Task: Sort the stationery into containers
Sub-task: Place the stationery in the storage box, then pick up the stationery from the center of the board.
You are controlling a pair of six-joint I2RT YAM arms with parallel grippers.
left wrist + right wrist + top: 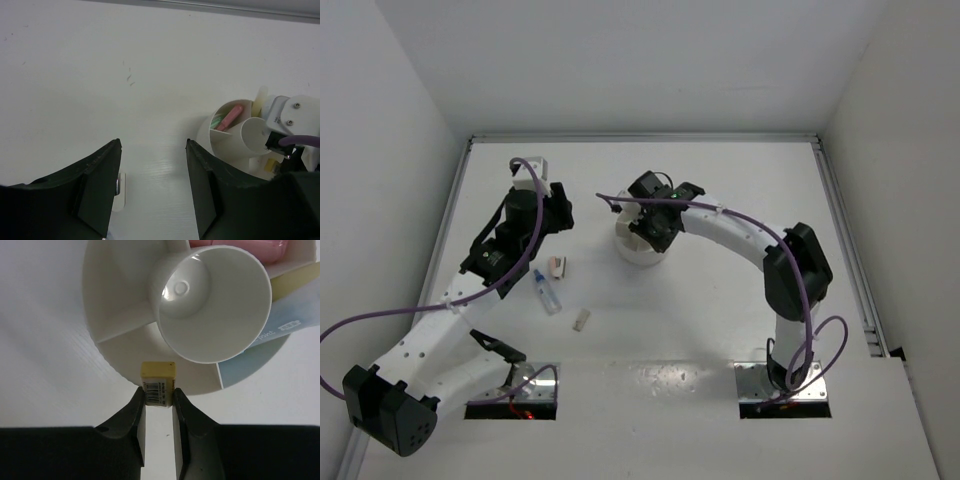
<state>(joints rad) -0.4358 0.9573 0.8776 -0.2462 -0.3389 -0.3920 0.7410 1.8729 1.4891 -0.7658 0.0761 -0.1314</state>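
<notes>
Right wrist: right claw (159,407) clamped on a tan eraser (159,381), poised at the rim of the bowl (100,315), probably for release into the bare compartment beyond.
Bowl: midway between left and right edges, open desk (720,330) around.
Left claw (152,170): jaws apart, empty, hovering toward the far-left corner.
Tube (547,293): loose toward the left edge, unobstructed.

lab robot test cell, not home: plain white walls (410,90) box in my white counter (720,180), metal rail (845,245) along edge, steel mounting plates (782,385), purple cables (300,141) exposed.
</notes>
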